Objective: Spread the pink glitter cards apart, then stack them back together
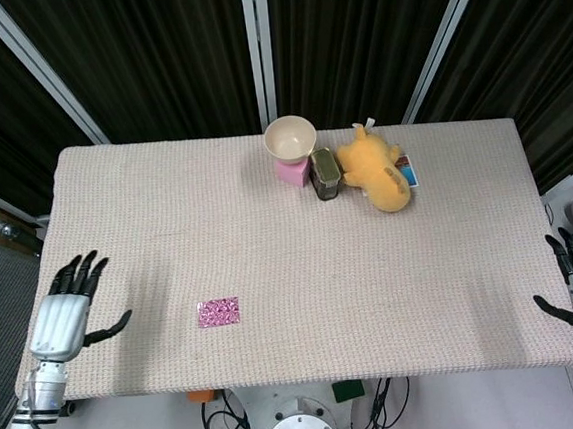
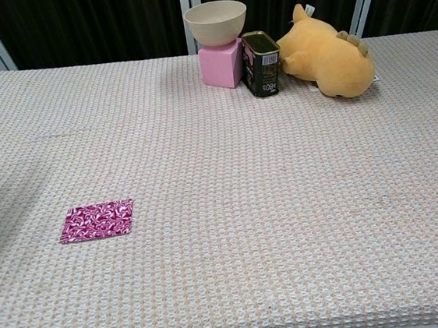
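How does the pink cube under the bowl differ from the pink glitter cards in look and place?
The plain pink cube is a thick block carrying the cream bowl at the table's far edge. The pink glitter cards are flat, swirl-patterned and darker, lying alone near the front left. Both are pink and rest on the woven cloth.

One pink card stack [image 1: 219, 312], one bowl [image 1: 290, 136], one pink block [image 2: 221, 64], one can [image 1: 324, 174], one plush toy [image 1: 376, 167], two hands.
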